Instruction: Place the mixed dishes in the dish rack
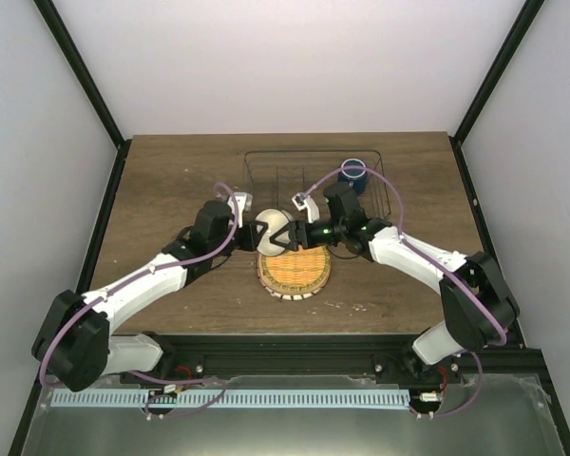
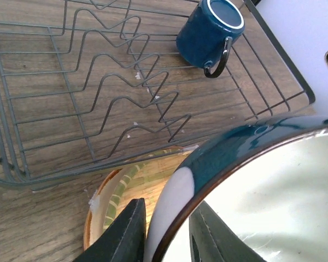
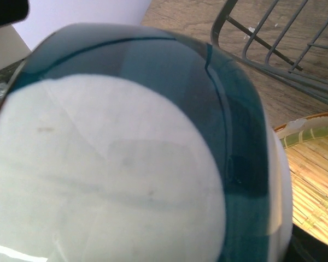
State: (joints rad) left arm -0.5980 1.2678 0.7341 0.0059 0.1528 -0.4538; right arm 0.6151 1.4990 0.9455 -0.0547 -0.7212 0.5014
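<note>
**Bowl held between both pincers, just short of the rack**

From above, we see the bowl (image 1: 274, 225) over the plate's (image 1: 294, 274) 12 o'clock edge, seemingly off the tabletop (image 1: 171, 190). The left pincer (image 1: 260, 234) is at the bowl's 9 o'clock and the right pincer (image 1: 295, 232) at its 3. The rack (image 1: 266, 172) lies at 12 o'clock, with the mug (image 1: 353, 175) in its 2 o'clock corner. In the left wrist view, the fingers (image 2: 126, 234) sit nearly closed astride the bowl's rim, one on each face, so we take it as gripped. In the right wrist view the bowl fills the frame, and we cannot tell whether that pincer grips it or only sits alongside. We judge the bowl light, stiff, glazed and slick, and apt to chip on wire. The rim is the place to pinch, firmly enough that the bowl does not pivot.
</note>
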